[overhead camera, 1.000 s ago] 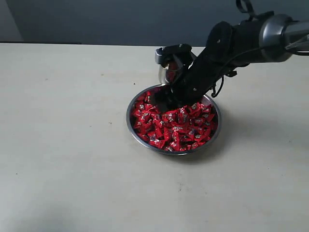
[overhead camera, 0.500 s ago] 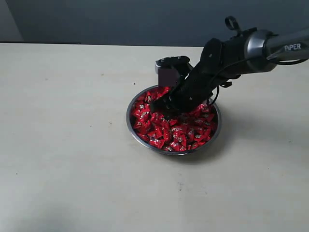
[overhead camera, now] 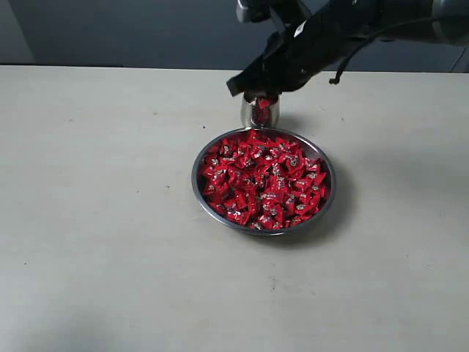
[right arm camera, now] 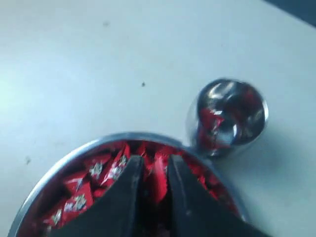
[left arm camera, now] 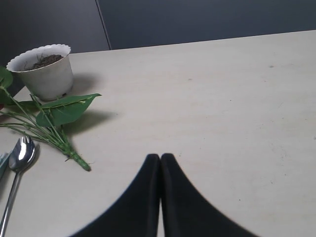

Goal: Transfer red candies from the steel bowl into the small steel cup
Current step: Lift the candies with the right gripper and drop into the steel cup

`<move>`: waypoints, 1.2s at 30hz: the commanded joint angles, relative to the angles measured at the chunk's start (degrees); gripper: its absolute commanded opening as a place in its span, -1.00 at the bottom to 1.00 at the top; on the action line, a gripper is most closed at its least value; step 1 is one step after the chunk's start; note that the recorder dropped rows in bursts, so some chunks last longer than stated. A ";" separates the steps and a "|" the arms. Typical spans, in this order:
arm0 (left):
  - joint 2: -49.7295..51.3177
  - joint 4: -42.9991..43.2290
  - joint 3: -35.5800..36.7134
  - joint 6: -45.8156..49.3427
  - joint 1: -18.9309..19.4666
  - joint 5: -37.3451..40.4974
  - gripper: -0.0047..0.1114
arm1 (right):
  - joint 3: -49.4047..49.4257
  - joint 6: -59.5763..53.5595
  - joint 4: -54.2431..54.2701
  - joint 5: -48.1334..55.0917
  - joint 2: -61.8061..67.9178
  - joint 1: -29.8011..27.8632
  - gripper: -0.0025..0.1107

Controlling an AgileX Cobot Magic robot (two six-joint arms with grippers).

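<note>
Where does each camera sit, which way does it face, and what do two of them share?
Exterior view: off the arms, raised, looking down at the steel bowl of red candies and small steel cup; right arm shows at upper right.
Left wrist view: on the left arm, facing across the table toward a white pot, leafy stem and spoon; left gripper shows.
Right wrist view: on the right arm, looking down on bowl and cup; right gripper shows.
Shared: exterior and right wrist views both see bowl, candies, cup.
</note>
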 commanded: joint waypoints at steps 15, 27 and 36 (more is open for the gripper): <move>-0.22 -0.26 0.34 -0.21 -0.05 -0.32 -0.91 | -25.98 0.67 2.52 4.92 23.66 -5.98 -0.73; -0.22 -0.26 0.34 -0.21 -0.05 -0.32 -0.91 | -28.32 4.51 1.62 15.65 18.94 -6.38 -0.13; -0.22 -0.26 0.34 -0.21 -0.05 -0.32 -0.91 | -23.77 10.84 -6.46 33.56 12.36 -6.38 -0.25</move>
